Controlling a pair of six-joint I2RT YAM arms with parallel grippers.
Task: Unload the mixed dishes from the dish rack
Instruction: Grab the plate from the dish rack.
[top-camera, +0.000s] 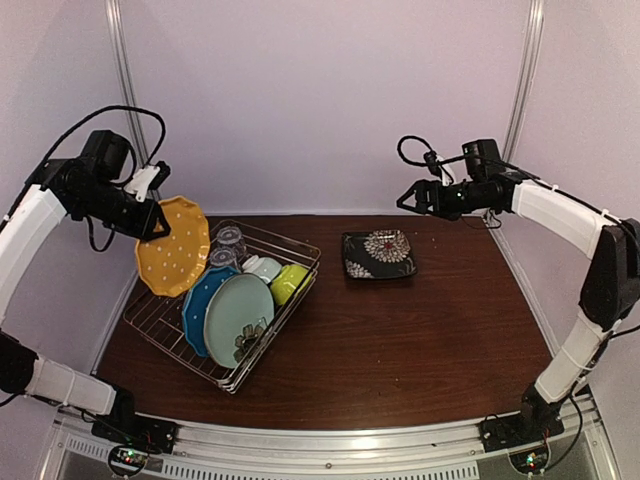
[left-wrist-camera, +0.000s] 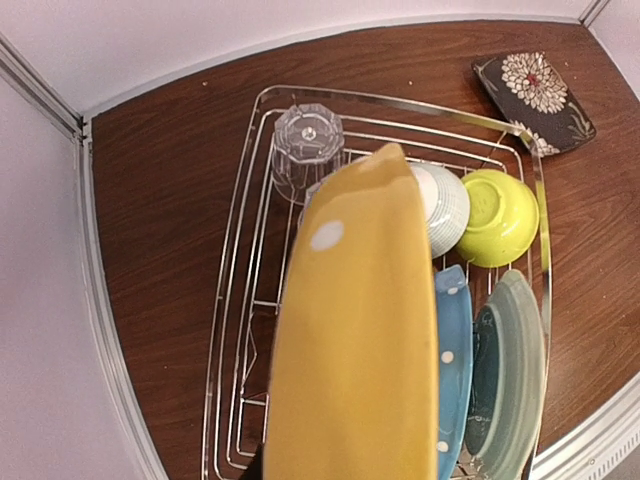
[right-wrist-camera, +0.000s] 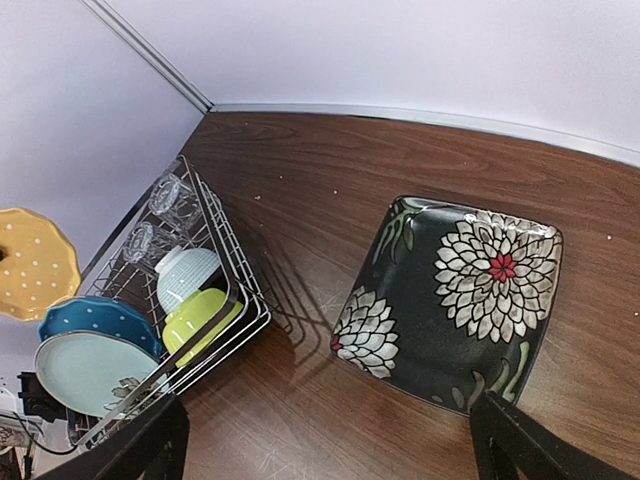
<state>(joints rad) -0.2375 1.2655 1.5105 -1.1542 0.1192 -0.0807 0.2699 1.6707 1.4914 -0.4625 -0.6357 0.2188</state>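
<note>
Left claw (top-camera: 152, 212): pinched on the upper rim of the orange-yellow dotted plate (top-camera: 175, 247); plate hanging on edge below the claw, raised over the far-left end of the dish rack (top-camera: 150, 318).
Right claw (top-camera: 408, 197): spread wide, holding nothing; dark patterned plate (top-camera: 378, 254) flat on the bench (top-camera: 430, 340), below and just ahead of it.
In the rack, below the left claw: blue dotted plate (top-camera: 200, 300) and pale teal plate (top-camera: 238, 318) on edge, side by side; lime-green bowl (top-camera: 289, 283) and small pale bowl (top-camera: 264, 267) beside them; two clear glasses (top-camera: 230, 240) at the far end.
Stage (judged): one plate out, a second in the air, six pieces left.
Risk, slip: grip on a thin slice of rim, weight hanging beneath; a fast swing could pivot or drop the plate onto the glasses and bowls underneath.
Risk, snag: lower plate edge near the glasses and the rack's raised side; too low a sideways carry could clip wire or tip a glass.
Risk, set-down: released on edge, likely to roll or clatter; needs laying flat first.
Edges: wall and upright rail close behind and left of the left claw; little room there.
Open room: bare bench right of the left claw, between rack and dark patterned plate, and the wide near strip.
</note>
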